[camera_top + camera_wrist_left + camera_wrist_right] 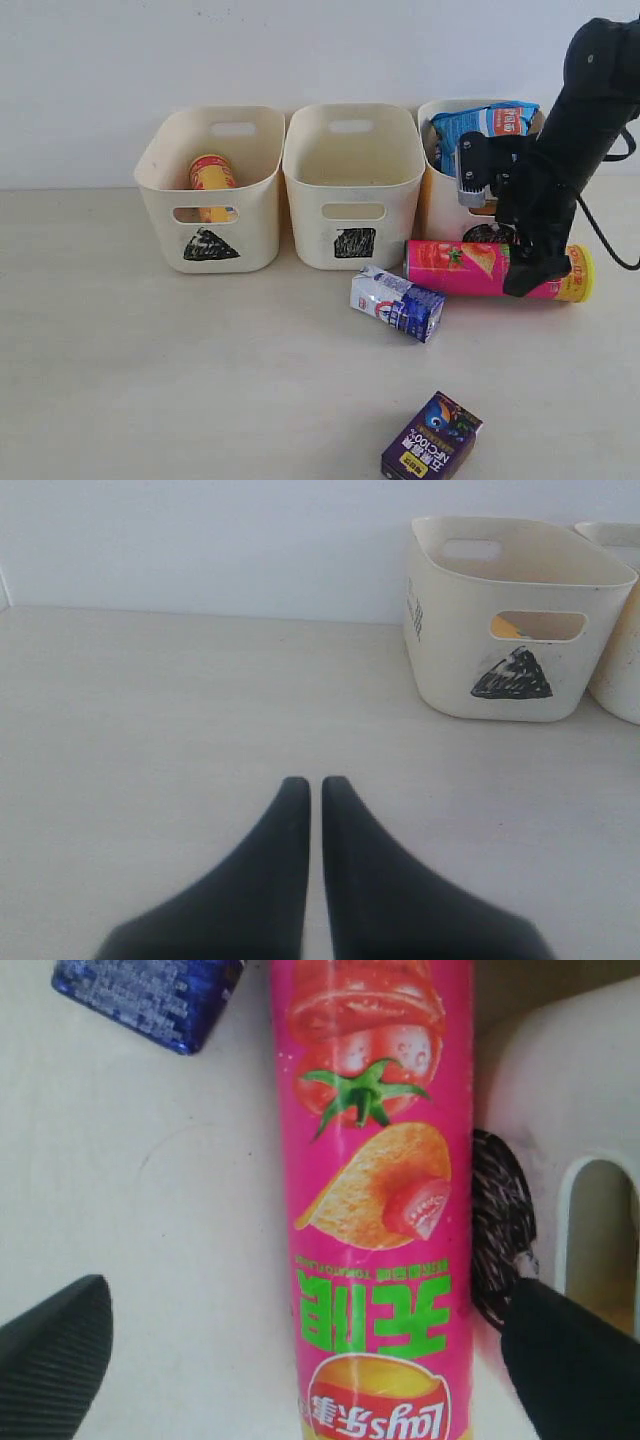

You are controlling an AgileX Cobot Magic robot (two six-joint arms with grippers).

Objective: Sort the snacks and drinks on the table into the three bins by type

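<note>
My left gripper (314, 783) is clenched, its two black fingers pressed together with only a thin line between them. It hangs over bare table (150, 730), with the triangle bin (450, 670) off to one side. I cannot find this gripper in the exterior view.

In that view the triangle bin stands leftmost against the wall, and the yellow tube (211, 175) is upright inside it. The square bin (310, 215) is just beside it in the middle. In front of the square bin the white-and-blue carton (397, 302) lies on its side at an angle, its near end just beside the pink tube (455, 268). The purple carton (431, 438) lies well apart from the rest, at the front edge.

The pink tube lies flat along the foot of the circle bin (432, 215), which stands rightmost with the blue packet (485, 125) sticking out of its top.

My right gripper (305, 1305) is down over the tube, released. One finger (55, 1360) is on the table side and the other (570, 1360) on the bin side. Neither finger touches the tube.
</note>
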